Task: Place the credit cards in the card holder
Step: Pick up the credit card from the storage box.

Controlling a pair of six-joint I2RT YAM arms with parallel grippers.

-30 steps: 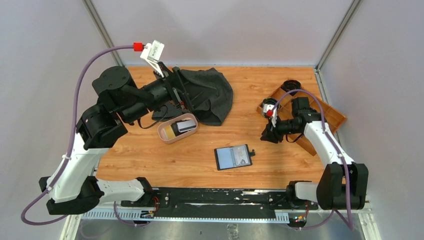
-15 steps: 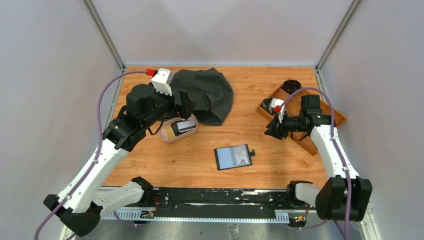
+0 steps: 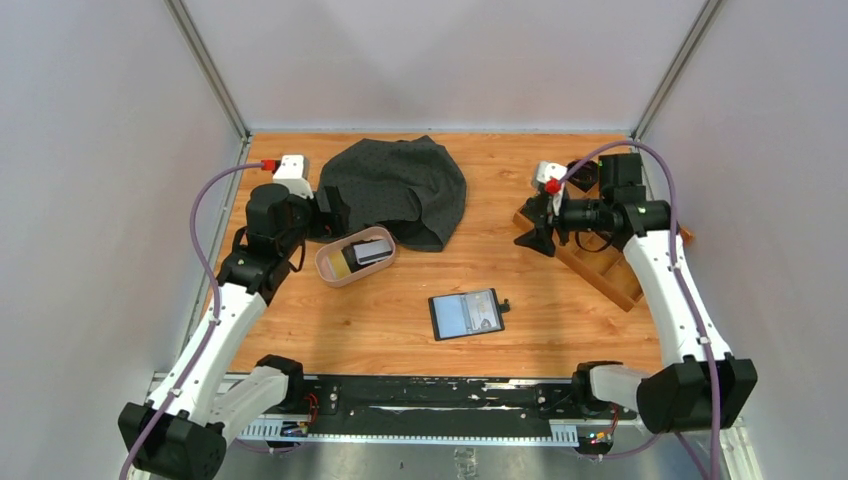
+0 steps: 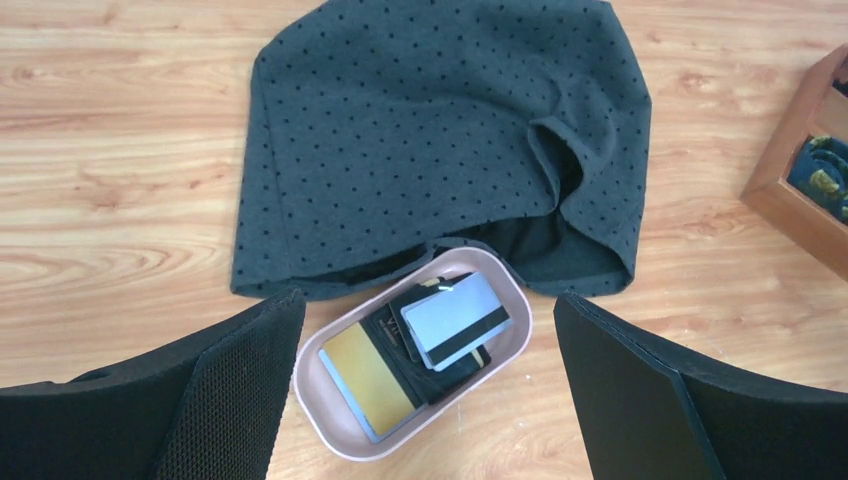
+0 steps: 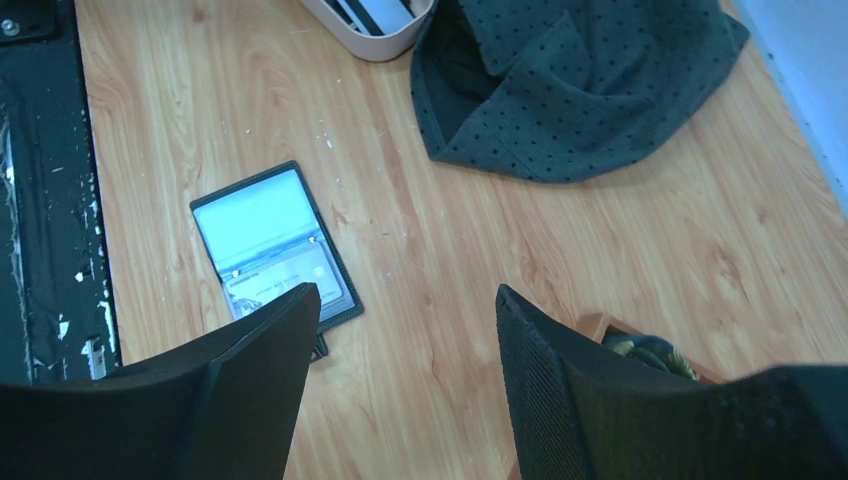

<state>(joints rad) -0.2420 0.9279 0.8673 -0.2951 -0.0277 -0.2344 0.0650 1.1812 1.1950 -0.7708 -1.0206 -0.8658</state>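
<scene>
Several credit cards (image 4: 455,322) lie stacked in a shallow pink oval dish (image 4: 330,430): a grey one with a black stripe on top, dark ones under it, a yellowish one (image 4: 368,378) at the left. They also show in the top view (image 3: 371,251). The card holder (image 3: 466,314) lies open on the table, greyish-blue pockets up, also in the right wrist view (image 5: 270,243). My left gripper (image 3: 331,212) is open and empty, above and just behind the dish. My right gripper (image 3: 533,237) is open and empty, up over the table's right side.
A dark dotted cloth (image 3: 400,188) lies crumpled behind the dish, touching its far rim. A long wooden compartment tray (image 3: 598,265) with small items stands at the right, under my right arm. The black rail (image 3: 430,392) runs along the near edge.
My left arm has swung down and to the left, its gripper now looking down on the dish. My right gripper has risen and moved back toward the tray. The cards and holder have not moved.
</scene>
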